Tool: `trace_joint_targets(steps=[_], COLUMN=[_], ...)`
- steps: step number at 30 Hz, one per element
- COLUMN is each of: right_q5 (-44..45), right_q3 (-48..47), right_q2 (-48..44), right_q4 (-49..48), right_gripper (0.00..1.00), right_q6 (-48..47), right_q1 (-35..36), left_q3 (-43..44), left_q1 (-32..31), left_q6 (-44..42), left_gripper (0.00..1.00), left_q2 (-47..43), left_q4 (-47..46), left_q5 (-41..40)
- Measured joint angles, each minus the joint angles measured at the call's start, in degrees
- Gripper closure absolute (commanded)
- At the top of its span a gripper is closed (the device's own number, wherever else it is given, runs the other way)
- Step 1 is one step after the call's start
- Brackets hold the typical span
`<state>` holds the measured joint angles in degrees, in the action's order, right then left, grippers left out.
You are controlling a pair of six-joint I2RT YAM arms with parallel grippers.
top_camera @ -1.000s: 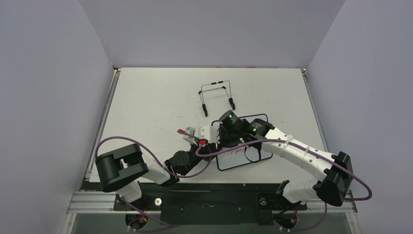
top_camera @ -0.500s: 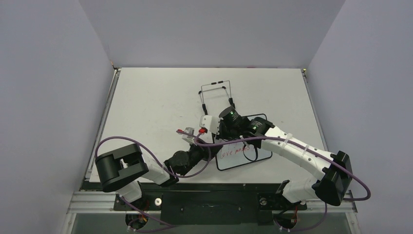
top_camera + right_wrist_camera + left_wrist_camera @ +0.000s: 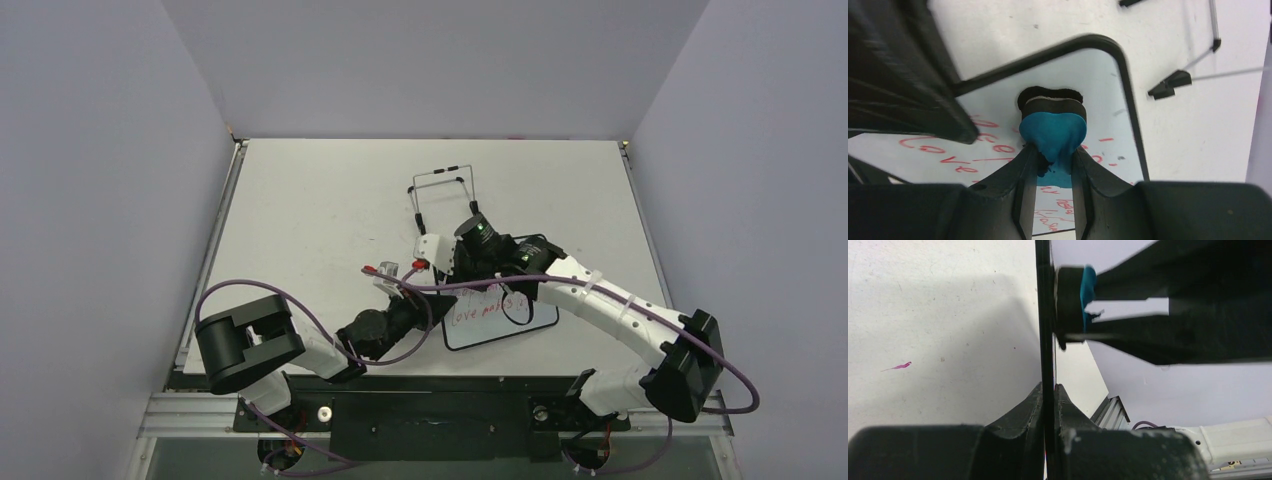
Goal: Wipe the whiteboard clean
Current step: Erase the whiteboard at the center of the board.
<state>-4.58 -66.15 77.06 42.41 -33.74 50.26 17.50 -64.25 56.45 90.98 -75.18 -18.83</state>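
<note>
The whiteboard (image 3: pixel 500 322), red handwriting across its face, is held just on the near side of the black wire stand (image 3: pixel 445 195), its black-framed edge clamped tight between the fingers of the left gripper (image 3: pixel 1048 392). A blue eraser (image 3: pixel 1053 131) is grasped by the right gripper (image 3: pixel 1054 150), its dark felt pad pressed against the board's corner closest to the stand

Right tool (image 3: pixel 1053 150) slid blue eraser (image 3: pixel 1052 132) to whiteboard (image 3: pixel 1098 85) far edge; red writing (image 3: pixel 943 152) uncovered
</note>
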Motion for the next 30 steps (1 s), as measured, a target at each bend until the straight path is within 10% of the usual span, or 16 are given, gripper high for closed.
trace_joint_targets(steps=[30], right_q5=[-0.79], right_q3=[-2.32], right_q2=[2.51], right_q4=[-0.83], right_gripper=[1.00], right_q6=[6.51], right_q1=[-5.51], left_q3=[0.02], left_q1=[1.36], left_q6=[0.20], left_gripper=[1.00], left_q2=[0.00], left_q4=[0.39], left_q5=[2.32])
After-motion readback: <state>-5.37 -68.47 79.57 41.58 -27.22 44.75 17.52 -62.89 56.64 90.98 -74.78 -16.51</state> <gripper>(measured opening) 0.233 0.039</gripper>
